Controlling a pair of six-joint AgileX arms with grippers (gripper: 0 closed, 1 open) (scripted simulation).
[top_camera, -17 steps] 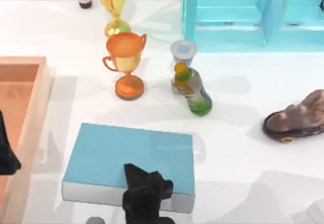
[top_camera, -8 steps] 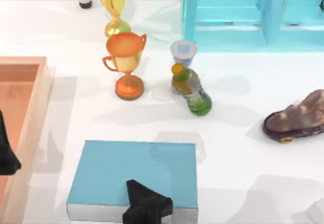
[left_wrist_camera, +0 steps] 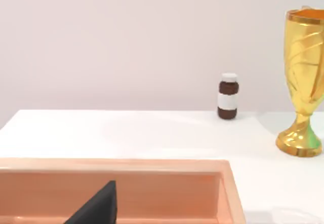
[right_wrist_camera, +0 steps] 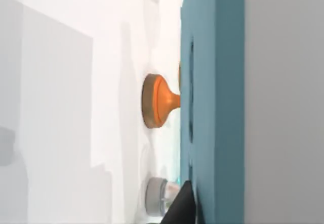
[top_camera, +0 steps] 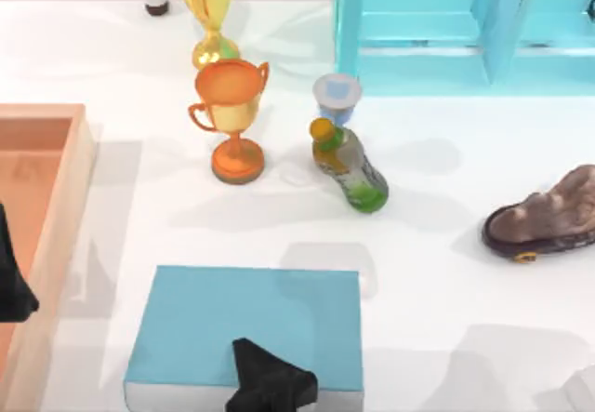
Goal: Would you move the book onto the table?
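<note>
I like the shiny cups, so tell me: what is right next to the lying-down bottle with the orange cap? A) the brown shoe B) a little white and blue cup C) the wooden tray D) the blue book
B: in the top view the little white and blue cup stands just behind the orange cap of the bottle, while the other things sit well apart from it.

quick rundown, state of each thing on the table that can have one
book: held up off the table, right pincer at its near edge
orange trophy: upright
gold trophy: upright
green bottle: tipped on its side, cap on
pill bottle: upright, capped
tray: open, left pincer over it
</note>
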